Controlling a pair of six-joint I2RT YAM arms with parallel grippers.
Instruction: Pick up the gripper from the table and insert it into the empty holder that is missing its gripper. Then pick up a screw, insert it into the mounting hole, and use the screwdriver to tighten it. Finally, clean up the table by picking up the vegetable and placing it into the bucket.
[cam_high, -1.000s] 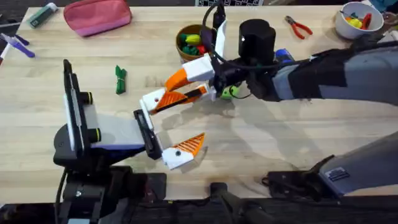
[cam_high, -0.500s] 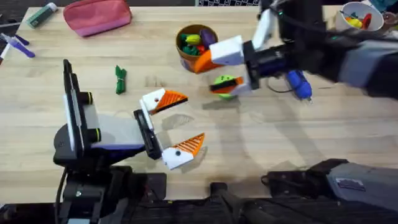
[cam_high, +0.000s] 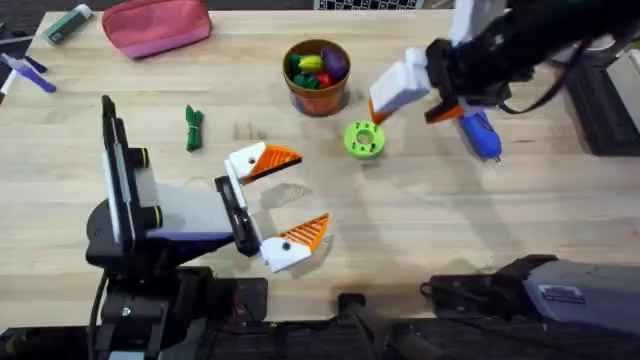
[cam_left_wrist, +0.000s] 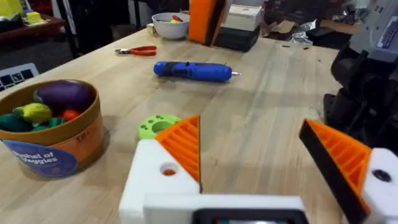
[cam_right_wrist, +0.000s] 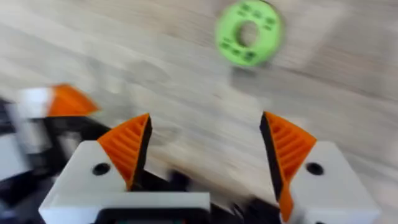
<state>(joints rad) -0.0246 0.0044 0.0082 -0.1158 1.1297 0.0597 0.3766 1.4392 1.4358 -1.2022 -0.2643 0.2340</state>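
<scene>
My right claw (cam_high: 410, 95) is wide apart and empty, just beside the blue pen-shaped screwdriver (cam_high: 480, 135); my left claw (cam_high: 285, 200) gapes too. I might bump the screwdriver and roll it off

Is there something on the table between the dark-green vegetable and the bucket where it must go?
Nothing visible does. In the overhead view only bare wood lies between the vegetable and the bucket. The green disc sits on the bucket's other side, off that path.

Blue screwdriver (cam_high: 480, 136) flat, green vegetable (cam_high: 193, 128) on table
</scene>
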